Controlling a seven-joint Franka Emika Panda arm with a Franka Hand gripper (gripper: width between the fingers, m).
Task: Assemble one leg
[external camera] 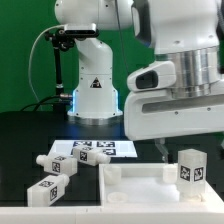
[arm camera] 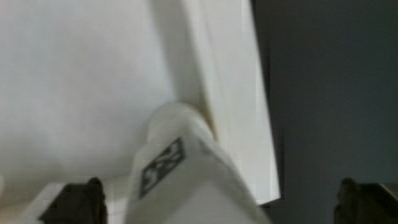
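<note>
One white leg (external camera: 190,168) with a black-and-white tag stands upright at the corner of the large flat white panel (external camera: 135,185), on the exterior view's right. My gripper (external camera: 178,148) hangs just above and around it, with one dark finger (external camera: 160,150) showing beside the leg. In the wrist view the leg (arm camera: 178,160) rises between the two fingertips (arm camera: 80,202), which stand wide apart on either side, and the panel's raised rim (arm camera: 222,70) runs away from it. The gripper (arm camera: 222,205) is open; I cannot tell whether either finger touches the leg.
Three more white legs (external camera: 55,163) (external camera: 42,190) lie on the black table at the exterior view's left. The marker board (external camera: 100,149) lies behind the panel. The robot's base (external camera: 95,90) stands at the back, with a green wall behind it.
</note>
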